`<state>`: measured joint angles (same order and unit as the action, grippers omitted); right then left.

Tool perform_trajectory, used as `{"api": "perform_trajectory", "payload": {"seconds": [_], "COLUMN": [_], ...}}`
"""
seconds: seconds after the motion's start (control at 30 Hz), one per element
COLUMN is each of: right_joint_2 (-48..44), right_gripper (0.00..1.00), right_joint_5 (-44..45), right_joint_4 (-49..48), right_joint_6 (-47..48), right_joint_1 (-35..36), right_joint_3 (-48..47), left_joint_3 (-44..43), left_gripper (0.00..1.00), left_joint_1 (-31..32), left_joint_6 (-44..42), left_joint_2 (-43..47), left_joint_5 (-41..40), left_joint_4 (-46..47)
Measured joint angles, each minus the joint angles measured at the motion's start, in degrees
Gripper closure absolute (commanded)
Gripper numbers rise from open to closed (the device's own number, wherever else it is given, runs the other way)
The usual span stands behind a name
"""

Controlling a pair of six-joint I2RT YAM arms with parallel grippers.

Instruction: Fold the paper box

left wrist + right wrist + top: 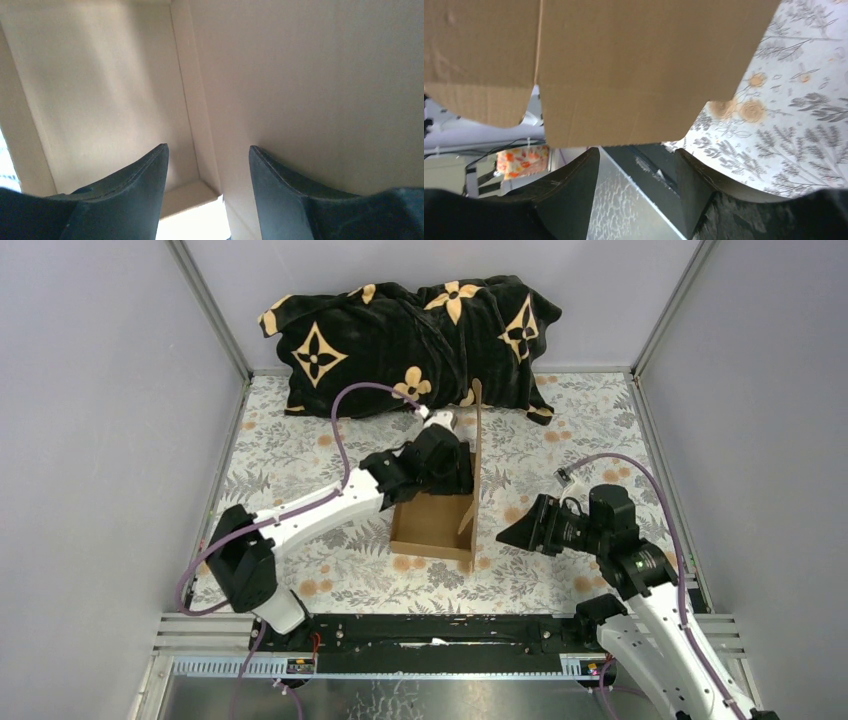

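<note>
- Cardboard fills the left wrist view. The left gripper [207, 150] reaches over the paper box [430, 527] from the box's left side. Its fingers are spread with nothing between them, and the tips are well above the tray.
- The paper box lies on the floral table cover [300, 445], roughly midway between the two arms, with a black-and-gold cushion [410, 340] behind it. It is a shallow open tray with low near and left walls.
- On the box's right side a tall flap [478, 440] stands upright, well above the other walls and edge-on to the overhead camera.
- The right gripper [636, 150] hangs just right of the box, outside that wall. Its fingers are apart and empty. The brown outer face lies just ahead of the tips, but whether they touch it cannot be told.
- The step in hand looks like closing the right side, with the left arm moving above the tray.
- The next move likely calls for the right gripper to push the tall flap leftward over the box and down along its crease. The left gripper would need to clear out first so it is not trapped.
</note>
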<state>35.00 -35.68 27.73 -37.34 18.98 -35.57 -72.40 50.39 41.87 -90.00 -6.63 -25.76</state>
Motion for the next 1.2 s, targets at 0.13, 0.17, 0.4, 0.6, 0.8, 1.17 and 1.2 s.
{"api": "perform_trajectory", "payload": {"seconds": [0.13,0.17,0.4,0.6,0.8,1.17,1.2], "right_joint_2": [-3.02,-3.43,-5.60,-7.56,-9.14,-5.73,-5.57], "right_gripper": [0.41,0.42,0.43,0.44,0.44,0.45,0.45], "right_joint_5": [-3.08,-3.58,-7.61,-11.41,-15.04,-16.41,-16.44], "right_joint_4": [-0.04,0.09,1.53,2.99,3.02,2.56,2.16], "right_joint_6": [-2.75,-3.30,-4.83,-5.95,-7.74,-6.71,-6.56], "right_joint_1": [0.20,0.20,0.22,0.26,0.28,0.81,0.94], "right_joint_3": [1.81,1.99,2.12,3.58,5.51,5.77,6.19], "left_joint_3": [-6.43,-7.48,-9.16,-11.45,-14.14,-16.76,-15.82], "left_gripper": [0.34,0.34,0.34,0.34,0.34,0.34,0.34], "left_joint_1": [-3.08,-3.52,-3.74,-7.19,-11.93,-14.64,-14.64], "left_joint_6": [-1.27,-1.38,-1.55,-2.54,-3.91,-5.86,-5.84], "left_joint_2": [-4.59,-5.90,-12.22,-13.79,-16.44,-23.65,-22.84], "left_joint_5": [0.04,0.09,0.46,0.83,0.85,2.64,2.82], "left_joint_4": [0.26,0.46,0.74,0.83,1.81,2.34,2.51]}}
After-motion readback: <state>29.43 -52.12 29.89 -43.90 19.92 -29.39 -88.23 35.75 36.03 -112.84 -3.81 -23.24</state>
